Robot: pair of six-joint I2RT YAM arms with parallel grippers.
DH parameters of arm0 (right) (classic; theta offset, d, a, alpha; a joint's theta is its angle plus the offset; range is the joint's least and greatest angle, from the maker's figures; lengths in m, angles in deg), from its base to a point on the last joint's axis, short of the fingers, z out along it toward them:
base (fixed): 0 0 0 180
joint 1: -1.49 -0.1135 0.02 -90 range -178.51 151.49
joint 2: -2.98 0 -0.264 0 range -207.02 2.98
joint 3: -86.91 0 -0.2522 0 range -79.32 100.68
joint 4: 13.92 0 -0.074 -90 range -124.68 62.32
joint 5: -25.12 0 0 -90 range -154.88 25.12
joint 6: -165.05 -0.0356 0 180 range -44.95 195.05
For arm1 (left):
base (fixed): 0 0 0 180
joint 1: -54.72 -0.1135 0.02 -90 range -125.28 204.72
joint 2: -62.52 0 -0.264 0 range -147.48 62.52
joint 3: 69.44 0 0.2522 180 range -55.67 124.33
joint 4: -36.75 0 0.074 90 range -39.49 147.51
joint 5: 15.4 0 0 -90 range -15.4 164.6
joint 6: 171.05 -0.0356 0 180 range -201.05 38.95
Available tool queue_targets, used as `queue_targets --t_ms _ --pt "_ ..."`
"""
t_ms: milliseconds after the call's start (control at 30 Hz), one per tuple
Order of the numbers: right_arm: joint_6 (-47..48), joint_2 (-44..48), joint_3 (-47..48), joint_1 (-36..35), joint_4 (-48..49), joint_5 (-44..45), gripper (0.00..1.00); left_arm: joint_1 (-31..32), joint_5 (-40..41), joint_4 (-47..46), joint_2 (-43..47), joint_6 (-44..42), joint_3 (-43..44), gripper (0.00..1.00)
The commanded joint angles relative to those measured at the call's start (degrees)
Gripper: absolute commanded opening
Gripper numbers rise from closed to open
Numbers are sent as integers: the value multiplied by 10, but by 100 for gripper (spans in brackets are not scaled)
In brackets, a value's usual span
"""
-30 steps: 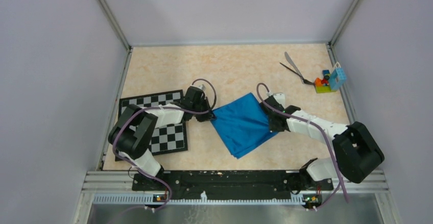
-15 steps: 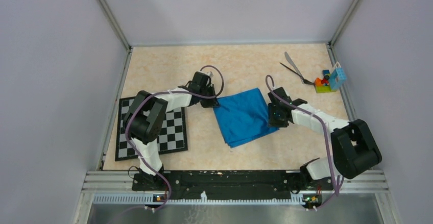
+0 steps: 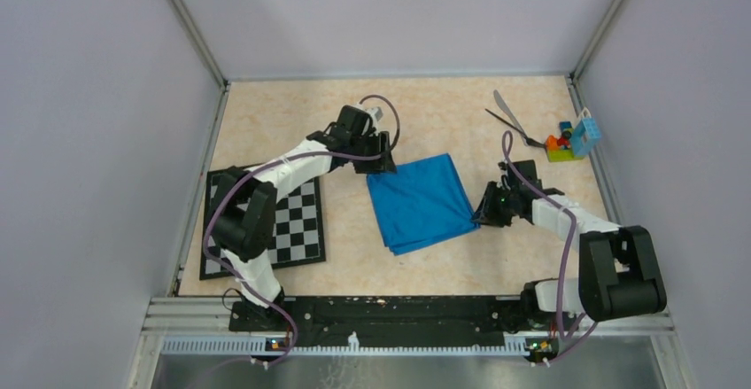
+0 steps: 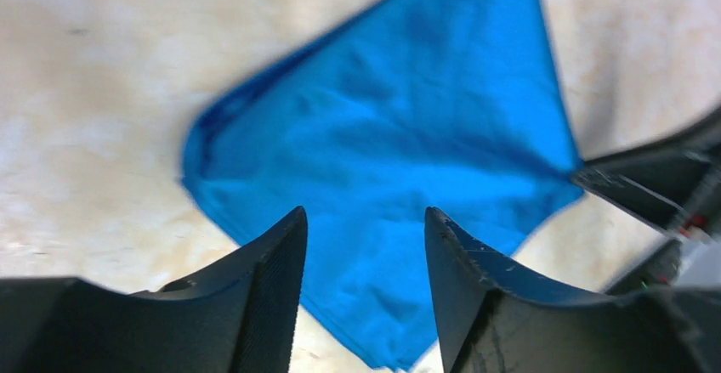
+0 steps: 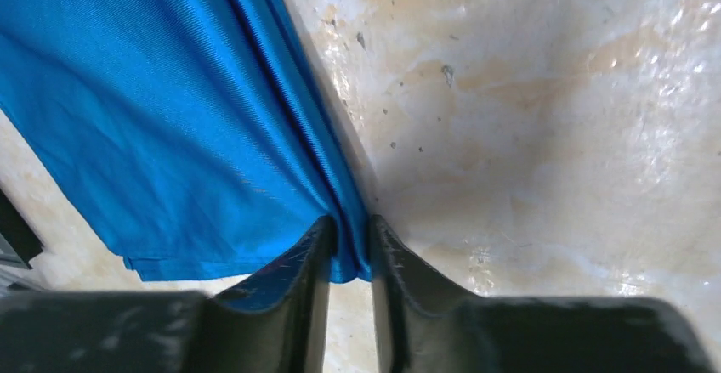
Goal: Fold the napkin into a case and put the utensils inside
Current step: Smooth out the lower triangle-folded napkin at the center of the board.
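The blue napkin (image 3: 421, 201) lies folded flat in the middle of the table, several layers showing at its near edge. My left gripper (image 3: 381, 160) hovers at its far left corner, open, with the napkin (image 4: 383, 135) below and nothing between the jaws (image 4: 364, 213). My right gripper (image 3: 483, 214) is at the napkin's near right corner. Its jaws (image 5: 350, 220) stand a narrow gap apart, and the corner of the napkin (image 5: 170, 118) lies between the tips. The utensils lie at the far right: a silver knife (image 3: 504, 108) and a thin black piece (image 3: 512, 125).
A checkered board (image 3: 297, 229) lies on the left under the left arm. Small colourful toy blocks (image 3: 558, 146) and a light-blue piece (image 3: 585, 136) sit by the right wall next to the utensils. Walls enclose the table on three sides.
The left arm carried the napkin's corner toward the back and laid it in a squarer fold. The left gripper opened and let go. The right gripper loosened and stayed at its corner.
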Motion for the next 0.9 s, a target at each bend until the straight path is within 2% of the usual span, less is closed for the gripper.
queue_targets --t_ms 0,67,200,267,333,433,500,667,733,867 --pt "2 6 -20 1 44 -36 14 66 -47 -5 63 20 -14 60" --pt "-16 18 -39 -9 61 -72 2 105 -35 -6 71 33 -23 60" --pt "-99 56 -91 -61 127 -125 0 173 -14 -13 72 63 -43 58" --pt "-129 79 -114 -69 147 -148 6 200 -8 -22 73 80 -58 57" --pt "-118 101 -113 -70 124 -144 18 225 5 -13 71 88 -63 57" --pt "-76 124 -89 -68 49 -86 36 257 28 1 69 102 -67 59" --pt "-63 127 -93 -50 38 -82 40 273 33 1 62 110 -62 59" --pt "-66 107 -118 -4 73 -153 39 307 40 -3 20 125 -20 57" --pt "-63 97 -125 -4 87 -166 36 314 42 1 -3 128 0 54" --pt "-59 75 -137 -4 116 -193 27 329 46 -1 -45 135 34 55"
